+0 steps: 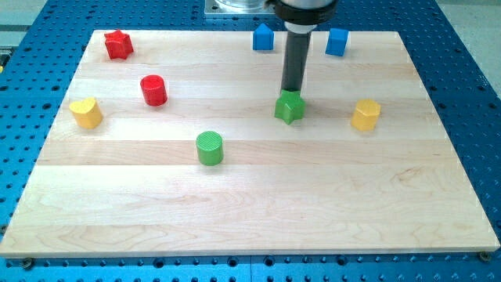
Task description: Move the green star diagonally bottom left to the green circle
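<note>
Directly above the green star [289, 108], my tip [293, 91] touches it.

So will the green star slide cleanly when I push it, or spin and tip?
The green star looks squat and flat-based on the smooth wooden board, so it probably slides rather than tips. Its points may make it rotate off my tip, which sits at its top edge.

A red star [118, 45] and red cylinder [153, 90] sit at the view's left, near a yellow heart [86, 113]. Two blue blocks [263, 37] [337, 41] line the top. A yellow block [365, 114] sits right.
</note>
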### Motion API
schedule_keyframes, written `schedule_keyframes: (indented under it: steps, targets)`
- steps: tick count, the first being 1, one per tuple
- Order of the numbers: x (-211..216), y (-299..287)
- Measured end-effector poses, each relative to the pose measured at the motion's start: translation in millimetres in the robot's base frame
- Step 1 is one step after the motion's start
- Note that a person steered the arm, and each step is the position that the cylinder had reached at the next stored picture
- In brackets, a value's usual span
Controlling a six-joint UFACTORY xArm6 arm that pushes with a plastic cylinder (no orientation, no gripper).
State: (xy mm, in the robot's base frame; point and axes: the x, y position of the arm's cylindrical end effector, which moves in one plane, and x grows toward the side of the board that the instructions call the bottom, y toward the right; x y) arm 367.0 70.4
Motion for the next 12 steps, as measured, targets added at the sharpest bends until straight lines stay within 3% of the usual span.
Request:
schedule_keyframes:
  steps: [1, 3, 5, 9, 12]
  targets:
    - [-2, 37]
    - [38, -31]
    - [79, -33]
    - [177, -271]
    - [184, -231]
